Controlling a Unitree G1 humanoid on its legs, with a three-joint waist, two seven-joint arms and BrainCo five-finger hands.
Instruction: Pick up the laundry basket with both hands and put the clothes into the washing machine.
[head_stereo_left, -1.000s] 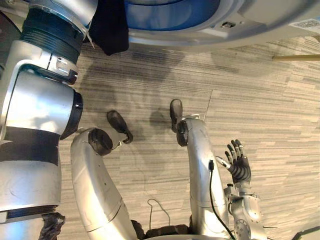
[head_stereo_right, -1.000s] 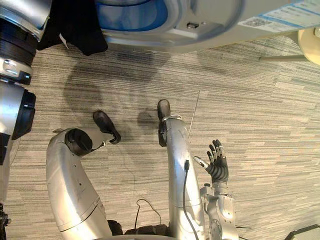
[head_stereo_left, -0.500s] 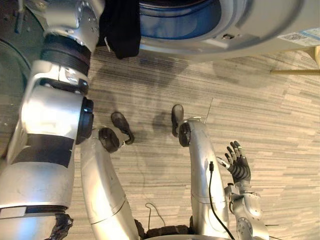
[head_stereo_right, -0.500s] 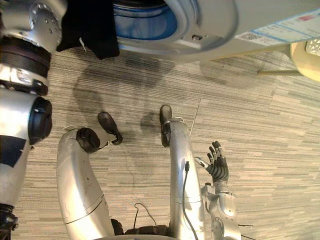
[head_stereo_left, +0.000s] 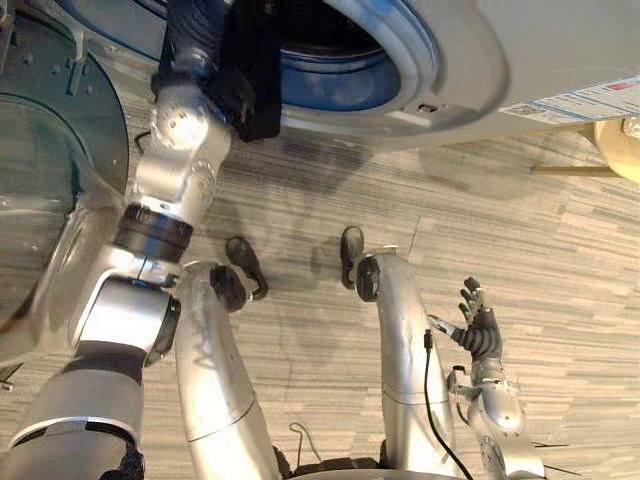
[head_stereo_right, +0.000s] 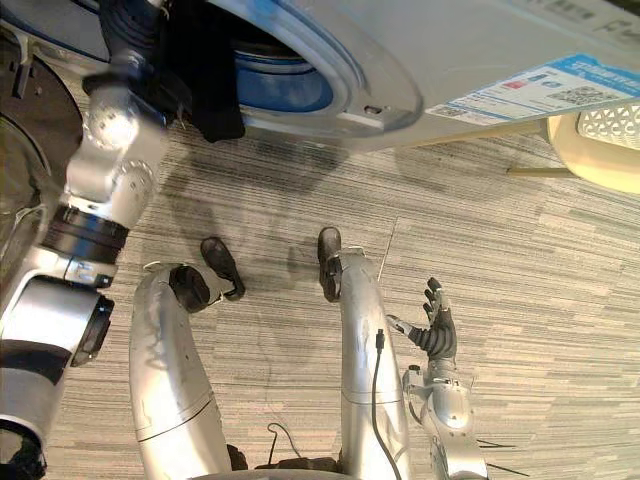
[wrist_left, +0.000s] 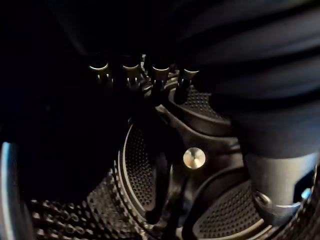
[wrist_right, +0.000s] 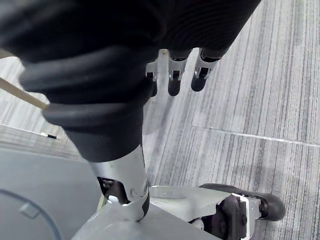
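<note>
The left hand (wrist_left: 131, 75) sat in the dark drum (wrist_left: 135, 170), too dim to show its grip. The dark cloth (head_stereo_left: 252, 72) and the washing machine (head_stereo_left: 500, 50) ran off the picture's top edge, the basket (head_stereo_right: 612, 128) off the right edge.

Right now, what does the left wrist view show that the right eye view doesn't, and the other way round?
Left wrist view: the left hand inside the drum, with its perforated wall and centre bolt close up. Right eye view: the open right hand above the carpet, a black garment hanging at the opening, a cream basket. Shared: the washing machine and its drum.
</note>
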